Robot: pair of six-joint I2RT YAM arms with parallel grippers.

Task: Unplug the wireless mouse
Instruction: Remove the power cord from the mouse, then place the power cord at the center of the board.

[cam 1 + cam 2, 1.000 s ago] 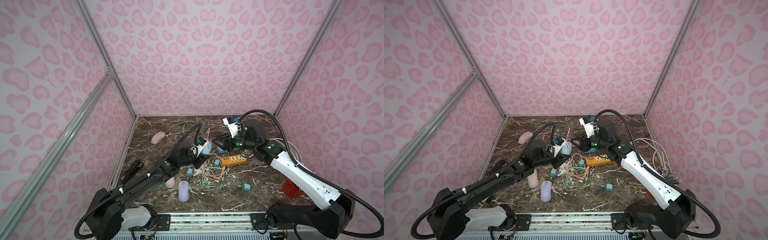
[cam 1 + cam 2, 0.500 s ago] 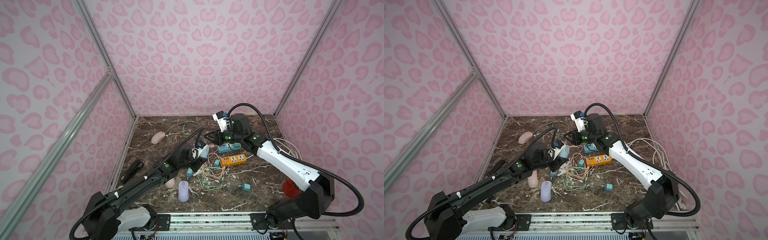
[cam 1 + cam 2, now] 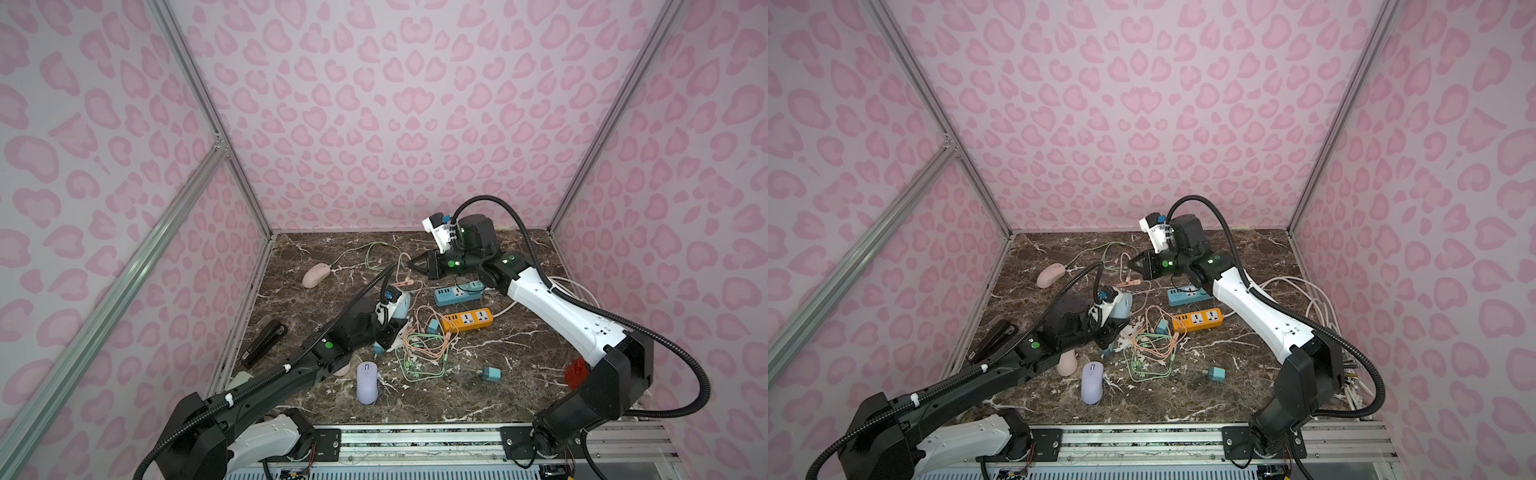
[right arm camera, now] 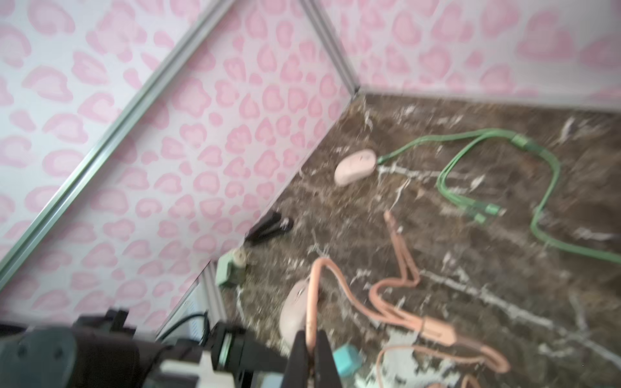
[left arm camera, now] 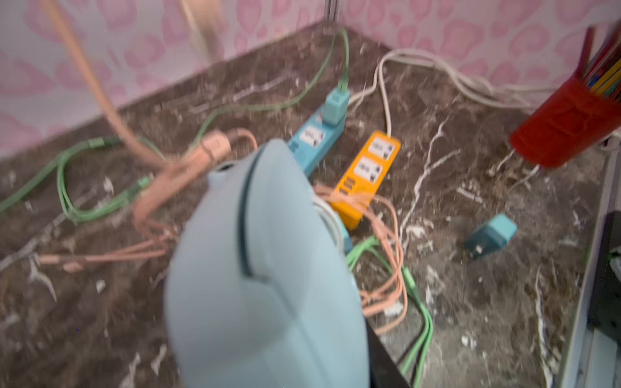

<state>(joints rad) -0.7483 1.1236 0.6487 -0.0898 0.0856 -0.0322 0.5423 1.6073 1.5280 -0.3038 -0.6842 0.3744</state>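
Taking the brown marble worktop (image 3: 478, 399) as a clock face, with twelve at the back wall and six at the robot's base: the right end effector (image 4: 311, 339) is pressed together on a salmon cable (image 4: 314, 285), pinching it well above the surface toward twelve o'clock. The left end effector (image 3: 394, 320), near the centre, grips a light blue wireless mouse (image 5: 262, 268) and holds it raised and tilted. The cable's connector (image 5: 216, 146) hangs from the right end effector, away from the mouse. The left wrist view is blurred, but the connector is not in the port. Just toward five o'clock from the held mouse lies a tangle of salmon and green cables (image 3: 419, 349). A blue power strip (image 3: 457, 293) lies toward two o'clock, with an orange power strip (image 3: 467, 320) near it at three. A pink mouse (image 3: 316, 274) with a green cable sits at ten o'clock, and a lilac mouse (image 3: 368, 382) at seven. A black stapler (image 3: 264, 343) lies against the wall at nine. A loose teal charger plug (image 3: 491, 374) lies at four, and a red cup of pencils (image 5: 564, 127) stands at the edge beyond it.
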